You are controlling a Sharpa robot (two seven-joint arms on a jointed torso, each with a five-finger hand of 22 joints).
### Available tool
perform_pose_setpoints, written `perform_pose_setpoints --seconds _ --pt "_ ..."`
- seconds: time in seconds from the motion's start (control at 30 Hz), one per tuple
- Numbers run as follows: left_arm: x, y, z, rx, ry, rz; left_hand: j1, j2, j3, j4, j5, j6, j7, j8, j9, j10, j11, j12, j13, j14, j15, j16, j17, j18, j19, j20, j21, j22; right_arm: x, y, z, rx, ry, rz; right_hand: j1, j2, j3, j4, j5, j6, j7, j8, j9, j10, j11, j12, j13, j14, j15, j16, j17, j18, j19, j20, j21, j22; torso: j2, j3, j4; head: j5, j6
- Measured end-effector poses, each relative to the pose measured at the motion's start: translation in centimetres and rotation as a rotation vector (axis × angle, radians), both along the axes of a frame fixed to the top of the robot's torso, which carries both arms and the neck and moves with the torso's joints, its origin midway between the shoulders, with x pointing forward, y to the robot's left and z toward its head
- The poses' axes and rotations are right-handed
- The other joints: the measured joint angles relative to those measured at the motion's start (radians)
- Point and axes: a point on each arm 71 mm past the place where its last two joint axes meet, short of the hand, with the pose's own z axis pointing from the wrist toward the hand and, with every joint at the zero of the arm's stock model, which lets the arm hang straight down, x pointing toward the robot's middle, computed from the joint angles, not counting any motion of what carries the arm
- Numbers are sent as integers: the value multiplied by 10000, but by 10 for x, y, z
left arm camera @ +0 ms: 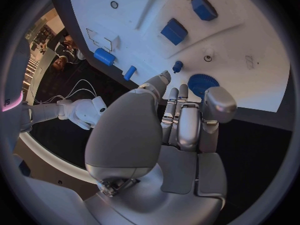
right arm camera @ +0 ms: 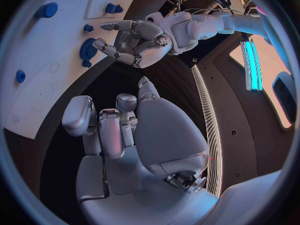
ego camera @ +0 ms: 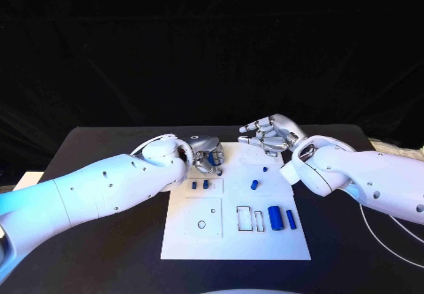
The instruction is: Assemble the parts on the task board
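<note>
Task board [ego camera: 235,242], white, mid-surface, blue parts [ego camera: 276,218] loose on it; left hand [ego camera: 204,151] curled over far-left corner, grasp undeterminable; right hand [ego camera: 269,135] released at far edge; risk: crowded hands colliding, scattering parts.

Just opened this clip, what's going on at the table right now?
A two-armed robot is working over a white board with small blue parts on it. The left hand is down at the board's far left edge, beside a round blue disc; whether it is touching it is hard to tell. The right hand hovers at the far edge, holding nothing. Two blue cylinders lie near the board's right side, and smaller blue pegs stand near the middle.
</note>
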Motion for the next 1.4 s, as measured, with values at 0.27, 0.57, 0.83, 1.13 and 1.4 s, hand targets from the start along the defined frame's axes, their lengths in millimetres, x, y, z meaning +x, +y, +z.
perform_pose_setpoints --seconds 0.27,0.57,0.83,1.13,1.4 --pt "2 -7 -6 592 -92 -34 -40 41 111 -41 0 179 -44 -90 -65 202 -42 -116 -80 36 -36 0 -177 1 113 -43 227 224 0 1 1 26 -61 2 0 0 0 0 40 0 0 0 0 0 0 0 -11 0 0 0 0 0 0 0 0 0 -6 1 7 -17 -19" --pt "2 -13 -12 895 -60 -65 -40 40 343 -94 0 409 -52 -139 -122 460 -65 -261 -105 60 -60 0 -325 2 150 -79 385 379 0 2 1 37 -89 9 39 39 0 0 40 0 0 0 0 1 0 0 -11 0 0 -40 -1 0 0 0 0 -16 -5 2 3 -46 -52" --pt "3 -14 -18 1130 76 -38 -9 72 494 -165 0 510 -55 -195 -149 642 -99 -354 -105 33 -108 0 -392 2 184 -114 422 458 0 2 1 43 -99 21 39 39 0 0 40 0 0 0 0 1 0 0 -10 0 0 -40 -1 0 1 0 0 -15 -5 9 11 -79 -84" --pt "2 -19 -20 1154 94 -83 -9 72 689 -236 0 636 -107 -234 -178 780 -101 -492 -102 33 -108 0 -424 3 184 -114 502 543 0 3 1 48 -105 32 39 39 0 0 40 0 0 0 0 1 1 0 -10 0 0 -40 -1 -1 1 1 0 -15 -10 7 18 -124 -100" --pt "3 -23 -22 1113 100 -88 31 218 1049 -359 -130 999 -144 -234 -188 1213 -208 -623 -101 31 -179 0 -461 -156 260 -189 734 750 0 3 1 50 -107 40 39 39 0 0 40 0 0 0 0 1 1 0 -10 0 0 -39 6 -1 0 1 0 -15 -15 8 14 -125 -124"
